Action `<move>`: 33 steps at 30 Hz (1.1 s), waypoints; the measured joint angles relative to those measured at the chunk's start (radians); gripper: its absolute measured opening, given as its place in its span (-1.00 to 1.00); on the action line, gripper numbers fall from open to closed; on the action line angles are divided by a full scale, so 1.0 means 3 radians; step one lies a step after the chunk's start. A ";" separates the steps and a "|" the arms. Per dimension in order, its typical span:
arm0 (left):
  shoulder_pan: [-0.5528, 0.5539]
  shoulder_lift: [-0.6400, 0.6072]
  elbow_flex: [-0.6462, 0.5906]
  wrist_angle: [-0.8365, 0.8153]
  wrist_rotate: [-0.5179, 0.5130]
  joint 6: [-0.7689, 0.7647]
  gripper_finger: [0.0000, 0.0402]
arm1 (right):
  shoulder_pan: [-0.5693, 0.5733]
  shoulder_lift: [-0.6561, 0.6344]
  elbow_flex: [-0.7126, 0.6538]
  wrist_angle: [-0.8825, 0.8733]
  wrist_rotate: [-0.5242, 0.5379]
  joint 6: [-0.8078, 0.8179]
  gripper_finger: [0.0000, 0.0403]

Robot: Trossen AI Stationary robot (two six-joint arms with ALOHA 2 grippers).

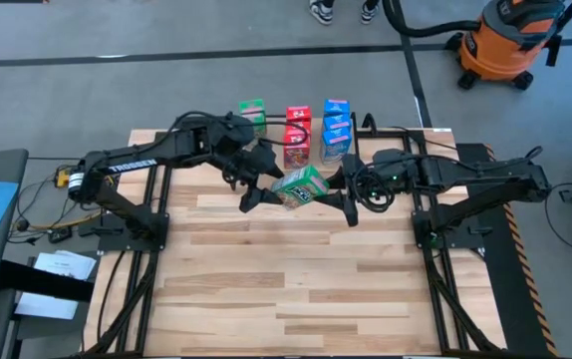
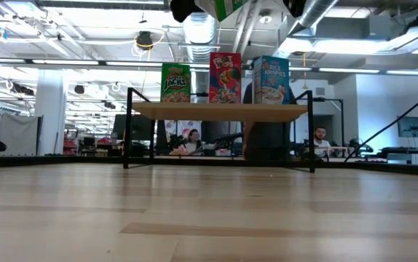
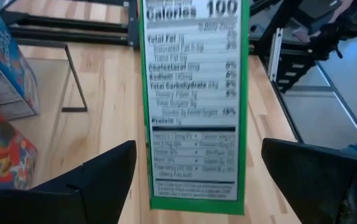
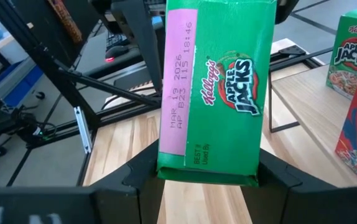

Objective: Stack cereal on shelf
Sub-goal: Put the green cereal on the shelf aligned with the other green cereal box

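Note:
The shelf stands at the table's far middle, its wooden top on black legs. On it stand a green box, a row of red boxes and a row of blue boxes. Another green cereal box is in the air in front of the shelf, between both grippers. My right gripper is shut on it. My left gripper is open, its fingers standing on either side of the box's nutrition panel with a gap on each side. My right gripper pinches the green box between its two fingers at the box's end nearest the right arm. The fingers come level from the table's right side. The box is lifted clear of the table and tilted, its date-stamped narrow face toward the wrist camera.
Black arm frames stand at the table's left and right. The slatted tabletop stretches toward the near edge. An orange shop vacuum stands on the floor at the far right. People sit in the room behind the shelf.

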State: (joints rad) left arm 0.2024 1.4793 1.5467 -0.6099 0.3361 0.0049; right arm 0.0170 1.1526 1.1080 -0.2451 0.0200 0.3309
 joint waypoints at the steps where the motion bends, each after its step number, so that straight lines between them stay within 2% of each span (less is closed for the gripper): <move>1: 0.0000 0.0004 0.0000 -0.0011 0.0007 0.0009 0.67 | 0.0000 0.0000 0.0000 0.0000 0.0001 0.0000 0.00; 6: 0.0000 0.0003 0.0000 -0.0014 0.0187 0.0059 0.57 | 0.0001 0.0000 0.0000 0.0000 0.0000 0.0001 0.00; 14: 0.0001 0.0003 0.0000 -0.0015 0.0190 0.0200 0.15 | 0.0004 0.0000 0.0001 0.0009 -0.0003 0.0000 0.00; 19: 0.0003 0.0003 0.0000 -0.0016 0.0188 0.0246 -0.03 | 0.0004 0.0000 0.0001 0.0007 -0.0009 -0.0011 0.00; 27: 0.0001 0.0003 0.0000 -0.0016 0.0190 0.0226 -0.08 | 0.0003 0.0000 0.0003 -0.0014 -0.0006 -0.0010 0.00; 33: 0.0001 0.0003 0.0000 -0.0015 0.0189 0.0219 -0.07 | -0.0013 0.0000 0.0003 -0.0049 0.0007 -0.0145 0.14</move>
State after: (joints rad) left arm 0.2028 1.4803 1.5467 -0.6144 0.3927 0.0708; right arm 0.0132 1.1526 1.1088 -0.2598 0.0222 0.2875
